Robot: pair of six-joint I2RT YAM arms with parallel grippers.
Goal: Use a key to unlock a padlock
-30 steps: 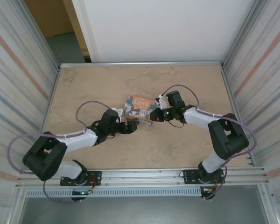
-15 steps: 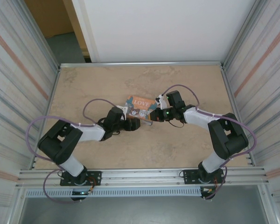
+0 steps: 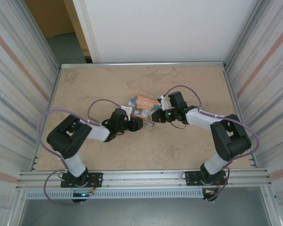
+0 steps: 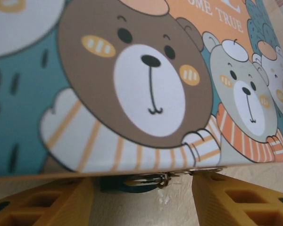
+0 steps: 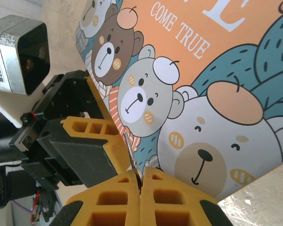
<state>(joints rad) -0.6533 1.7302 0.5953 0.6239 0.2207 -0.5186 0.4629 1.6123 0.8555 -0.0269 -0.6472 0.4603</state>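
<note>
The right gripper's point(image 5: 140, 186) two yellow fingers point(image 5: 172, 202) are pressed flat together, and a thin grey metal blade, the key point(image 5: 132, 160), is pinched between them. It sticks out past the tips and slants up toward the lower edge of the box point(image 5: 217, 94). The key's tip lies just beside a yellow finger point(image 5: 82, 128) of the other arm; whether the two touch I cannot tell.

The left gripper's point(image 4: 144, 189) fingers point(image 4: 42, 202) stand apart, one on each side of the padlock point(image 4: 119, 182). The padlock is a small dark blue-green piece tucked under the near edge of the box point(image 4: 146, 84), next to a small metal clasp point(image 4: 156, 179). The left-hand finger is just beside the padlock, while a clear gap remains before the right-hand finger. Most of the padlock is hidden under the box edge, so its keyhole cannot be made out.

The box lid carries cartoon bears in orange scarves on an orange and teal ground, with the words "COME TRUE".

From above, the left gripper point(image 3: 136, 123) and the right gripper point(image 3: 155, 117) meet at the near edge of the box point(image 3: 142, 103), one from each side. The box lies near the middle of the beige table point(image 3: 188, 84).
</note>
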